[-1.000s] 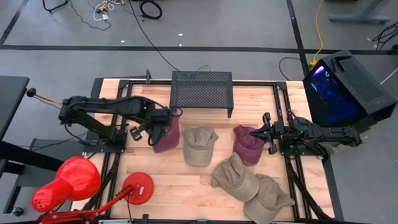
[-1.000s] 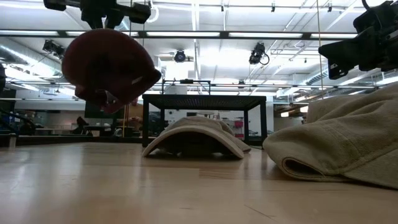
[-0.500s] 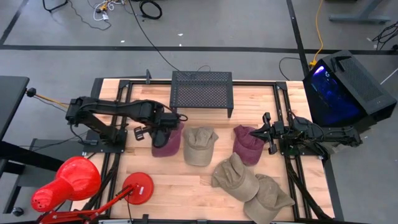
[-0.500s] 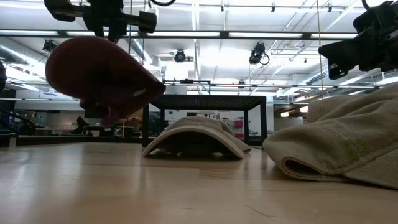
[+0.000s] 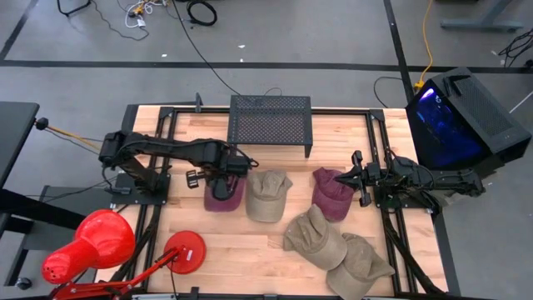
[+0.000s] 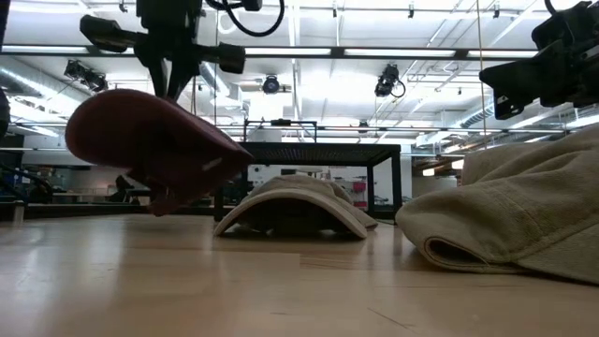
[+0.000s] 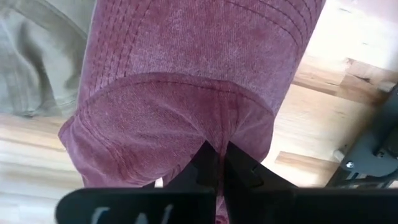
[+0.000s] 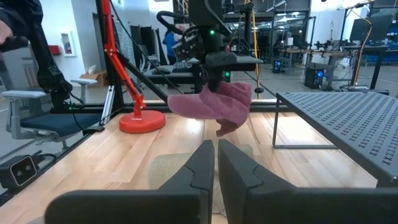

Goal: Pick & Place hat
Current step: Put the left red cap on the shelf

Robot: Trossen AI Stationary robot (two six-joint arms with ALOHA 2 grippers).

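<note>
Now the left gripper [image 5: 223,173] has the maroon hat [image 5: 223,190] pinched by its fabric, jaws clenched tight on the cloth, and in the low view that hat [image 6: 150,145] hangs clear of the wooden table [image 5: 250,250], tilted, brim end drooping toward the boards. This looks like the carry stage: the hat is airborne, just beside the tan cap [image 5: 266,196] lying in the middle, and in front of the black mesh stand [image 5: 270,122]. Over on the other side, the right gripper [image 5: 356,177] waits at the table's edge with its fingers closed on nothing, next to a second maroon hat [image 5: 333,193]; two more tan caps [image 5: 321,237] lie nearer the front. The next move, I'd judge, calls for choosing the drop spot, whether the stand or bare wood I can't tell, bringing the hat squarely over it, then letting go without dragging the brim across the neighbouring cap
</note>
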